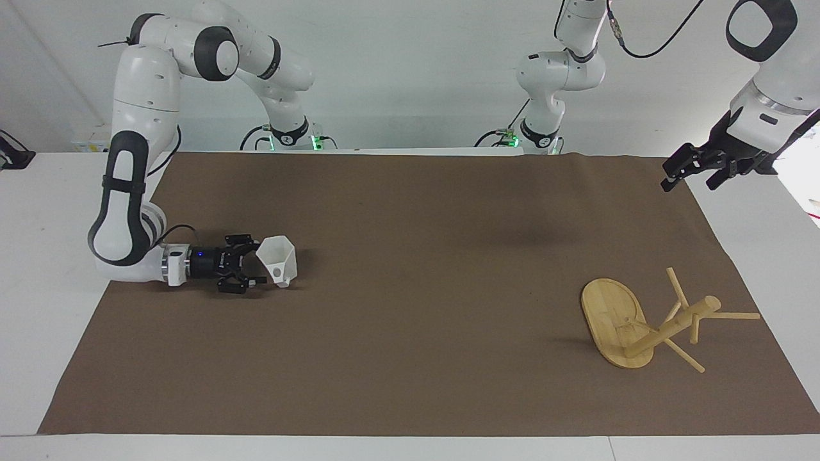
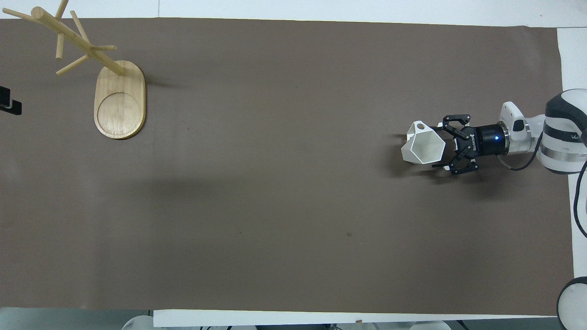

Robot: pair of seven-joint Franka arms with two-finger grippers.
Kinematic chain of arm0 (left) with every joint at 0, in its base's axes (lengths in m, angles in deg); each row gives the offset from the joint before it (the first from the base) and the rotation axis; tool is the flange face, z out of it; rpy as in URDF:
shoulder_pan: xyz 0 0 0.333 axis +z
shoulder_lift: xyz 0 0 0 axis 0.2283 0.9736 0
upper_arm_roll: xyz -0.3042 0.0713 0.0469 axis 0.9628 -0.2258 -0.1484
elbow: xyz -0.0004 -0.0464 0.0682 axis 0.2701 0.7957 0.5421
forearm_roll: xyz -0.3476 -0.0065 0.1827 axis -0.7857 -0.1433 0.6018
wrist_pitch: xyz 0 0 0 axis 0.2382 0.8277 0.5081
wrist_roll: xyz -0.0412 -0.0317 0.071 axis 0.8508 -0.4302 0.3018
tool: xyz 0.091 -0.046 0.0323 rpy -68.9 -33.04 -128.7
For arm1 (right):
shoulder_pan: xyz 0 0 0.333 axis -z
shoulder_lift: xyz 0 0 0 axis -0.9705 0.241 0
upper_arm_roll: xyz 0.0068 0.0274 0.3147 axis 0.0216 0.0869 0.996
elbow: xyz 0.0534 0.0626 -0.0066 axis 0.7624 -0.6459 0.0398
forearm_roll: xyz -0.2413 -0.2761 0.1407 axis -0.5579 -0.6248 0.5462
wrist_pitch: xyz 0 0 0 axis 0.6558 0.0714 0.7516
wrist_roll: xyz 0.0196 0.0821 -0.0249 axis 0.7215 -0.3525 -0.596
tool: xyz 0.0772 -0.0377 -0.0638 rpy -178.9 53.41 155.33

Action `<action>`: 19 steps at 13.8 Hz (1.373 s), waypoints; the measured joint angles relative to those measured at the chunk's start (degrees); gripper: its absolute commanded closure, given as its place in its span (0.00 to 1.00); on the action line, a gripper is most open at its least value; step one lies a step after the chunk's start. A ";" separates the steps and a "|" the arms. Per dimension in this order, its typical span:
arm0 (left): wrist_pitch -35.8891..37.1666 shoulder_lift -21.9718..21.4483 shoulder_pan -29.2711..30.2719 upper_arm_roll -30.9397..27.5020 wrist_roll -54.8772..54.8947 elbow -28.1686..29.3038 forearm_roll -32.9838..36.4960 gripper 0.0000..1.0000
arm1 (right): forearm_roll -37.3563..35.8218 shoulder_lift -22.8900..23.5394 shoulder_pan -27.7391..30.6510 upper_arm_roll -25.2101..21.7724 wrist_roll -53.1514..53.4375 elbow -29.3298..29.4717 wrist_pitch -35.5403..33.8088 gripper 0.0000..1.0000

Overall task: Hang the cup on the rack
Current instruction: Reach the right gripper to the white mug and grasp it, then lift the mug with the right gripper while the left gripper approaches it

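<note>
White lettering runs along the black body of the right end effector (image 2: 438,145) and the arm's grey band, neither readable; nothing else bears text

Matt white cup (image 1: 278,261); pale wooden rack (image 1: 640,323); matt brown mat (image 1: 410,307).

White table (image 1: 38,211) under brown mat (image 1: 416,256), the cup (image 1: 277,259) and the rack (image 1: 631,323) well apart on it.

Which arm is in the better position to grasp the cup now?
The right. The right gripper lies low beside the cup, fingers open on either side of its rim. The left gripper waits in the air at the rack's end of the table.
</note>
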 measured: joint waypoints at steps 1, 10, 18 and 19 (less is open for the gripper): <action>0.00 0.00 0.00 0.00 0.00 0.00 0.00 0.00 | 0.65 -0.01 -0.27 0.00 -0.09 -0.26 0.09 0.00; 0.00 0.00 0.00 0.00 0.00 0.00 0.00 0.00 | 3.03 -0.26 -2.82 0.04 -4.20 -3.57 1.86 0.00; 0.00 0.00 0.00 0.00 0.00 0.00 0.00 0.00 | 3.25 -0.94 -4.61 0.07 -4.44 -4.18 2.25 0.60; 0.00 0.00 0.00 0.00 0.00 0.00 0.00 0.00 | 3.64 -1.08 -5.01 0.10 -3.58 -4.18 2.26 0.60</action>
